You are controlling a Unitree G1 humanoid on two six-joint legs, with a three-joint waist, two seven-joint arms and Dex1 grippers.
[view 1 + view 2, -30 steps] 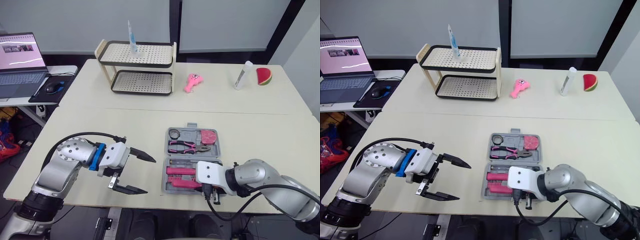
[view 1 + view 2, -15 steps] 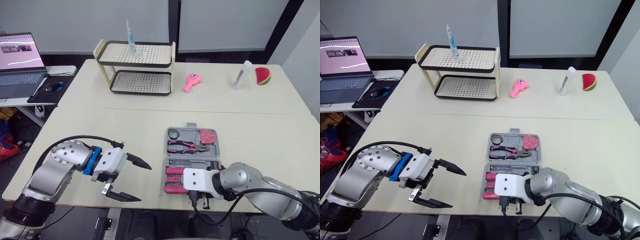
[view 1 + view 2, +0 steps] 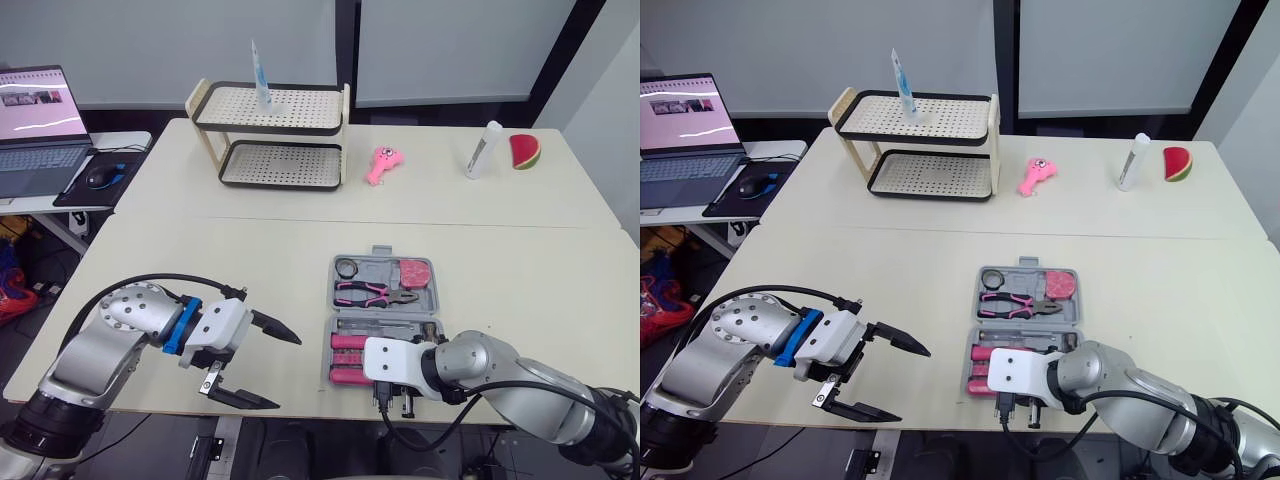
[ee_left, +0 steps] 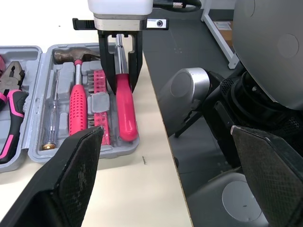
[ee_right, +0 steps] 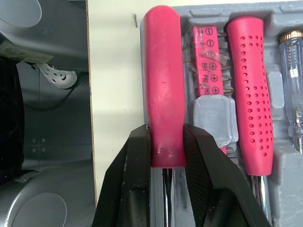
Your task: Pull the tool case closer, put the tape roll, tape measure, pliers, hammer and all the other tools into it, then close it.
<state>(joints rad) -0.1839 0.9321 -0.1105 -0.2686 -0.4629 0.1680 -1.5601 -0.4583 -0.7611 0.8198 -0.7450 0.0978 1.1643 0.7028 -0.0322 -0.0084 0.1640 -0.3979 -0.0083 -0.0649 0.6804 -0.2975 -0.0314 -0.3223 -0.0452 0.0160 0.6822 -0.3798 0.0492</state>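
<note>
While the left gripper (image 3: 287, 372) hangs with its fingers spread wide over the near left edge of the table (image 3: 200, 270), well apart from the tool case (image 3: 385, 318), the right gripper (image 5: 165, 142) is clamped on the smooth pink handle of a screwdriver (image 5: 163, 85). That case lies open on the near part of the table, right of centre. The screwdriver sits along the nearest slot of its near half, just beside a block of bits (image 5: 206, 56) and the hammer (image 4: 77, 109) with its dotted pink grip. Whether the screwdriver is fully seated cannot be told. In the far half lie the tape roll (image 3: 347, 267), pliers (image 3: 375, 292) and tape measure (image 3: 417, 272).
</note>
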